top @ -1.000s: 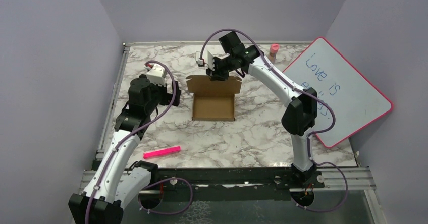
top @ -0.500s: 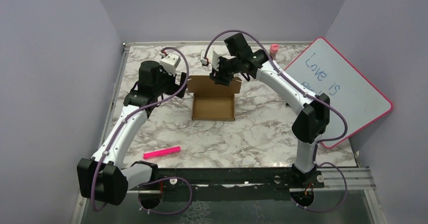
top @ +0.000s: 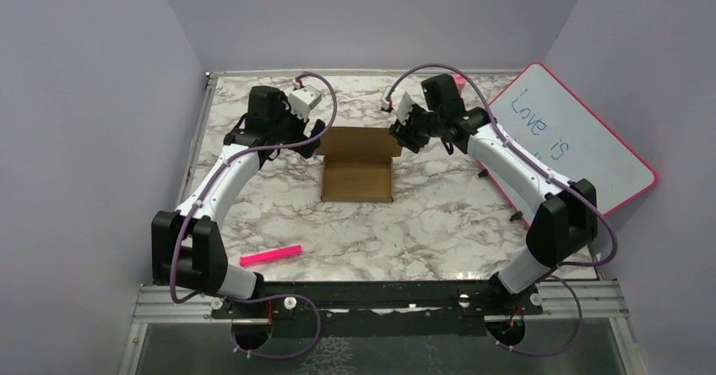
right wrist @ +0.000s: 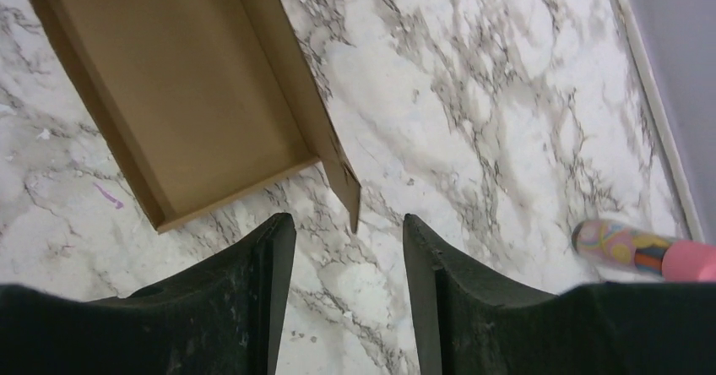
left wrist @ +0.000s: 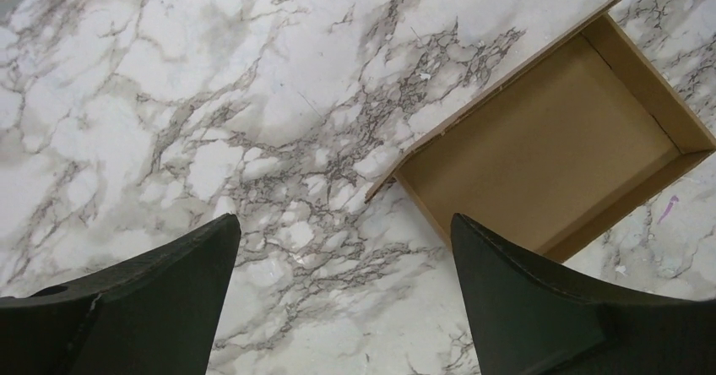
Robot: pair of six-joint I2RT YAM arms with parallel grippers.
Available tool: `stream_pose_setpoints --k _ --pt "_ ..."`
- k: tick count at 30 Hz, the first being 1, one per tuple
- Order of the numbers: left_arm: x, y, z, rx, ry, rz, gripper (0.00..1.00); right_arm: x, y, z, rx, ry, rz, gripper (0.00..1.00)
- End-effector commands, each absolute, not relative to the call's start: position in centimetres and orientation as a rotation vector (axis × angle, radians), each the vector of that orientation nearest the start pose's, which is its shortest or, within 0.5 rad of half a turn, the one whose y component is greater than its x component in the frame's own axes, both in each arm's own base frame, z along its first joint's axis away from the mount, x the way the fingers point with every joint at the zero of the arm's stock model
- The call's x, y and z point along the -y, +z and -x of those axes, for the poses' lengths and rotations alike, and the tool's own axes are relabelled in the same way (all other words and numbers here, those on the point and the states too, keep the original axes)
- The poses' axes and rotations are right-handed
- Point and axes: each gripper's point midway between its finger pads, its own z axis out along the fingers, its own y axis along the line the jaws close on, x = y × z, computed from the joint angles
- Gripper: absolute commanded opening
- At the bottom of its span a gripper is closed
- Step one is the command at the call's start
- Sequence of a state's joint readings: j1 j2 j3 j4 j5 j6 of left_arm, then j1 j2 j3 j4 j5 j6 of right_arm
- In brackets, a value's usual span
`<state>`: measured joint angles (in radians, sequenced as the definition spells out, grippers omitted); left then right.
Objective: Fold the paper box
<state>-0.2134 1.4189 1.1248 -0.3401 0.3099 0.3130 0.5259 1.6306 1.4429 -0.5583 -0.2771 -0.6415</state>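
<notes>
Brown paper box open-topped on the marble table, rear flap standing up, left gripper spread wide near its left corner, right gripper parted narrower, empty, near its right corner

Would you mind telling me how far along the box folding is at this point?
Done: the paper box already has its tray walls standing. In hand: nothing is gripped; the left gripper and right gripper are both open, one near each far corner of the box. Left: the lid is open at the far side and has yet to be folded over and tucked in.
</notes>
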Motion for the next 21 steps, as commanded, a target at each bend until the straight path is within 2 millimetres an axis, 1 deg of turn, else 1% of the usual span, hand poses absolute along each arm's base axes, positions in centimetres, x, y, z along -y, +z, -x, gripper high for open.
stream_pose_setpoints --k 1,4,10,12,16,17,21 --pt "13.5 21.0 -40.4 -1.897 -0.309 -0.899 0.93 -24.0 22.0 -38.7 -1.739 0.247 1.277 0.53" --pt "14.0 21.1 -40.1 -1.831 -0.364 -0.993 0.89 -23.8 20.9 -38.4 -1.726 0.273 1.307 0.48" --pt "14.0 19.7 -39.2 -1.744 -0.423 -1.133 0.84 -23.8 20.3 -38.5 -1.697 0.314 1.329 0.45" --pt "14.3 19.2 -39.2 -1.721 -0.462 -1.161 0.82 -23.8 19.9 -38.8 -1.698 0.317 1.331 0.44" --pt "15.1 19.1 -39.2 -1.672 -0.552 -1.195 0.78 -23.4 18.7 -39.2 -1.731 0.311 1.332 0.42" --pt "15.5 18.9 -39.4 -1.634 -0.590 -1.226 0.75 -23.5 18.4 -39.4 -1.739 0.321 1.341 0.39" --pt "15.7 18.1 -39.8 -1.638 -0.619 -1.233 0.70 -24.1 18.5 -39.6 -1.718 0.350 1.346 0.38"
